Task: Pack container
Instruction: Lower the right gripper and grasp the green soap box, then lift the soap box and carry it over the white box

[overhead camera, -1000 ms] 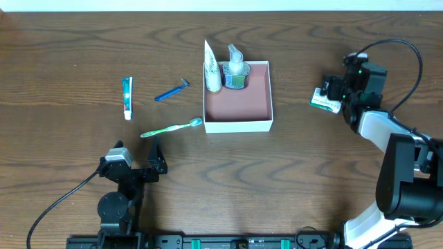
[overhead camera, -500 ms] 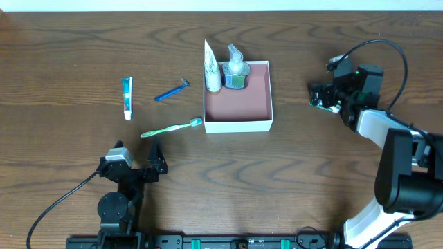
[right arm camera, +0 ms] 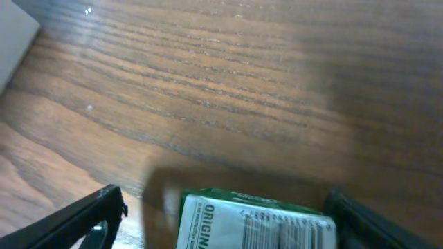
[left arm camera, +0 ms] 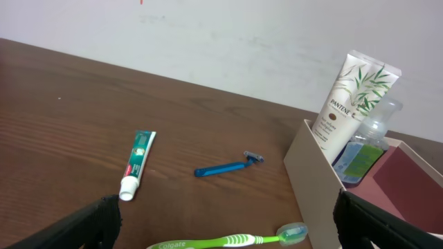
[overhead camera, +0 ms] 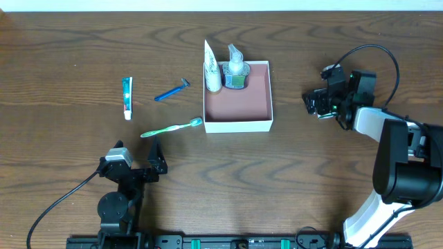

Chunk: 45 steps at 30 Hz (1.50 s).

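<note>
Right claw [overhead camera: 318, 104], open at green-and-white cardboard soap box [right arm camera: 256, 223], has moved toward white square cardboard container [overhead camera: 237, 125]; gripping the box is likely next. Left claw [left arm camera: 227, 207] spread.

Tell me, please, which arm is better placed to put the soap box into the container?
The right. The right pincer is open at the soap box just beside the container, while the left pincer sits open and empty near the toothbrush, on the container's other side.

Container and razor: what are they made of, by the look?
Container: likely cardboard, matte; thin flat white walls, dull pinkish-brown floor. Razor: probably plastic, slightly glossy; uniform blue handle, grey head whose material I cannot tell.
</note>
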Available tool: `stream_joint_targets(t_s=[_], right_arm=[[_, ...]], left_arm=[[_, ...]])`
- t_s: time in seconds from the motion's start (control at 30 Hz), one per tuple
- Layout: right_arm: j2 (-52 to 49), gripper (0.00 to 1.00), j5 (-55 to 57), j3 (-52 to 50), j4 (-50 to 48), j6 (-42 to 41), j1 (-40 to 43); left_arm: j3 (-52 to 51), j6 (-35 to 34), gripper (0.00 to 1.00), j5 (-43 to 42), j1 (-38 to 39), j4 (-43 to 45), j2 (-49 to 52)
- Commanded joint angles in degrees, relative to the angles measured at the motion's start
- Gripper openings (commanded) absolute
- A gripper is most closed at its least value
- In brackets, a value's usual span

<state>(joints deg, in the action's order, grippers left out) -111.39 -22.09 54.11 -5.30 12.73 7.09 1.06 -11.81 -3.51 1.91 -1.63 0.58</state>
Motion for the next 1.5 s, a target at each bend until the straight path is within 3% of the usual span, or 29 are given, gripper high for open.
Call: stream_joint_targets(t_s=[0.0,0.13,0.23,0.33,0.67,1.1,1.3,1.47], right_arm=[[-1.0,0.89,-0.9,-1.1,6.9,-8.6,-0.8],[-1.0,0.87,-0.9,-1.1,12.7,-12.8,-0.9],[-1.0,0.78,-0.9,-1.1,13.5,-16.2,-0.8],[-1.0,0.76,-0.9,-1.1,13.5,-18.3,-0.8],[-1.0,0.78,0.2,-1.1,16.8,-6.1,-0.9],[0.9,0.74,18.0,8.2,40.3,-8.0,-4.4],[0.7,0.67,21.1,10.1,41.9,-10.9,-7.6],[0.7,0.54,21.7,10.1,40.7,-12.7,-9.0]], left_arm=[[-0.8,0.1,0.98,-0.6,-0.3,-2.2,-0.3],[-0.8,0.1,0.98,-0.6,-0.3,-2.2,-0.3],[-0.8,0.1,0.98,-0.6,-0.3,-2.2,-0.3],[-0.8,0.1,0.98,-0.6,-0.3,-2.2,-0.3],[-0.8,0.1,0.98,-0.6,-0.3,-2.2,-0.3],[-0.8,0.1,0.98,-0.6,-0.3,-2.2,-0.3],[-0.8,0.1,0.98,-0.6,-0.3,-2.2,-0.3],[-0.8,0.1,0.98,-0.6,-0.3,-2.2,-0.3]])
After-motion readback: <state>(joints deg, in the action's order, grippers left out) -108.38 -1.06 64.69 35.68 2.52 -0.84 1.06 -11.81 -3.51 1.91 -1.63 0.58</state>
